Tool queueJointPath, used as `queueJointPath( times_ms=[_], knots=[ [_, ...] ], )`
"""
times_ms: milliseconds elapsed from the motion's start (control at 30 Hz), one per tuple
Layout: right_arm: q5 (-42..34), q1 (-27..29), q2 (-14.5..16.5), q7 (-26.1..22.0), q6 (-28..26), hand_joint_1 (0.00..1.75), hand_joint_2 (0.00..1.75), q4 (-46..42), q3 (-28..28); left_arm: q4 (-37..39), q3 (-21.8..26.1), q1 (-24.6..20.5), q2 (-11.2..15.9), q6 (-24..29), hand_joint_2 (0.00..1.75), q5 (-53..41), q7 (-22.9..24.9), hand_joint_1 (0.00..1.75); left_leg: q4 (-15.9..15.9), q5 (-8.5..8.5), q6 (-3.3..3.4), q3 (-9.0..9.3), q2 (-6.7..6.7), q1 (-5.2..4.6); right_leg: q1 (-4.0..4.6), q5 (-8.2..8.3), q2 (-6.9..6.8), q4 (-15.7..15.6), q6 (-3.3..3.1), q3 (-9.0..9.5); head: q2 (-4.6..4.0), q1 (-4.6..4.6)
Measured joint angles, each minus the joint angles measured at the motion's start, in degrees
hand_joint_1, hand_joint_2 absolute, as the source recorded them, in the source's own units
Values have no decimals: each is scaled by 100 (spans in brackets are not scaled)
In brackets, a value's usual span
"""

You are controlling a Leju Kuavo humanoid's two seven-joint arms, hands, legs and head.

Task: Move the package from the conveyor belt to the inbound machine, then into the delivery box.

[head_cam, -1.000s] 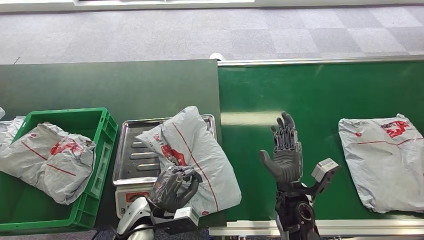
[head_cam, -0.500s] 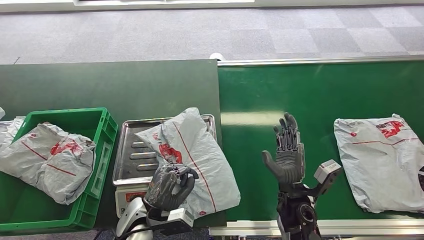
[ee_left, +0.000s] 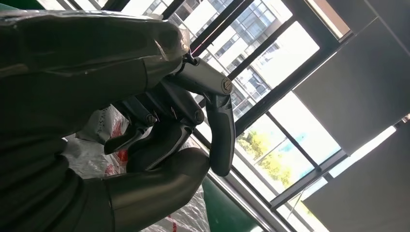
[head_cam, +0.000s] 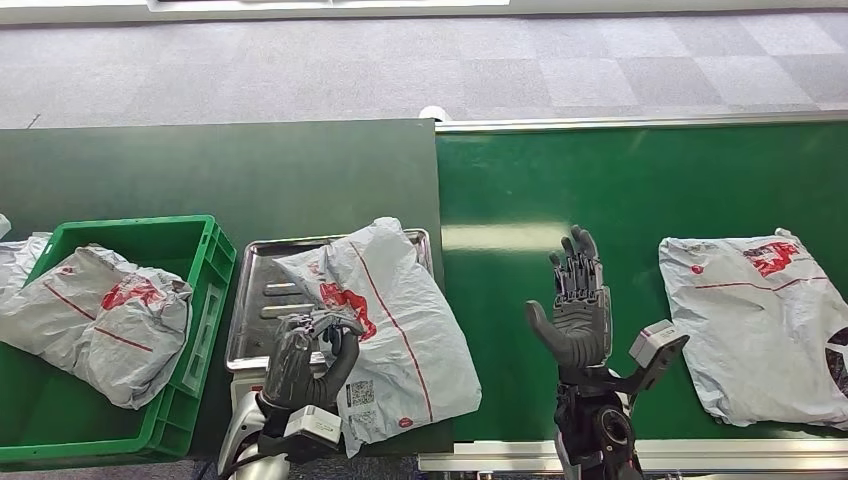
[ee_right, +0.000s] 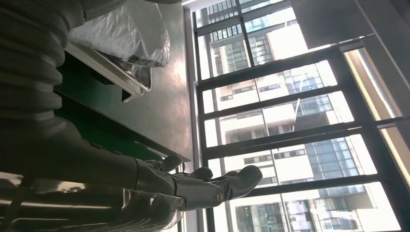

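Note:
A grey package (head_cam: 395,320) with red print lies across the steel tray of the inbound machine (head_cam: 262,300), overhanging its right side. My left hand (head_cam: 305,355) is at the package's near left edge, fingers curled around the film; up close its fingers (ee_left: 220,130) bend toward the thumb with the package (ee_left: 104,128) showing between them. My right hand (head_cam: 577,310) stands open and upright over the green conveyor belt (head_cam: 620,190), holding nothing. A second grey package (head_cam: 755,330) lies on the belt to its right. The green delivery box (head_cam: 205,300) stands left of the machine.
The delivery box holds one grey package (head_cam: 105,320); another (head_cam: 15,255) lies beside it at the far left. The belt's metal rail (head_cam: 640,123) borders the grey floor beyond. A dark green table (head_cam: 220,170) lies behind the machine.
My left hand has slid left from the top of the package to its left edge, uncovering a printed label. The second package has drifted left on the belt. My right hand has barely moved.

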Motion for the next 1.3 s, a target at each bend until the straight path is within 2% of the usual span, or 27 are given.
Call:
queueJointPath(
  times_ms=[267,300,400,433,567,767,900,1067,1300],
  knots=[
    [-75,-22,0,-2,-83,0,175,0,5,-375,290,101,-76,-240,175,1286,-525,175,-1,0,0,-1,-2,0,0,0,0,0,0,0,0,0],
    [-84,-28,0,-4,-96,0,175,0,8,-408,315,103,-86,-271,175,1343,-553,162,-1,0,0,-1,-1,0,0,0,0,0,0,0,0,1],
    [-95,-50,0,-11,-134,0,175,0,19,-463,342,100,-103,-352,175,1388,-580,31,-1,0,0,0,-1,0,0,0,0,0,0,0,0,1],
    [-97,-60,0,-13,-144,0,175,1,21,-469,327,95,-100,-422,175,1322,-581,0,0,0,0,0,-1,0,0,0,0,0,0,0,0,1],
    [-102,-130,0,-33,-150,0,175,27,29,-436,77,49,-56,-820,175,628,-578,0,0,0,0,0,0,0,-1,0,0,0,0,0,0,1],
    [-84,-153,-2,-82,-139,0,175,75,37,-189,-416,-47,8,-986,175,-249,-385,0,0,0,0,0,0,0,0,0,0,0,0,-1,0,0],
    [-66,-152,-4,-87,-119,0,175,88,48,-50,-602,-54,59,-1167,175,-448,-274,0,0,0,0,0,0,0,0,0,0,0,0,-2,0,0],
    [-60,-150,-7,-86,-104,0,175,92,88,44,-730,-60,122,-1654,175,-365,-224,0,-1,0,0,0,0,0,0,0,0,0,0,-2,0,1],
    [-60,-141,-9,-85,-105,0,175,111,140,200,-904,-115,173,-1759,175,-708,126,0,0,0,0,0,-1,0,0,0,0,0,0,-2,0,1]
  ],
)
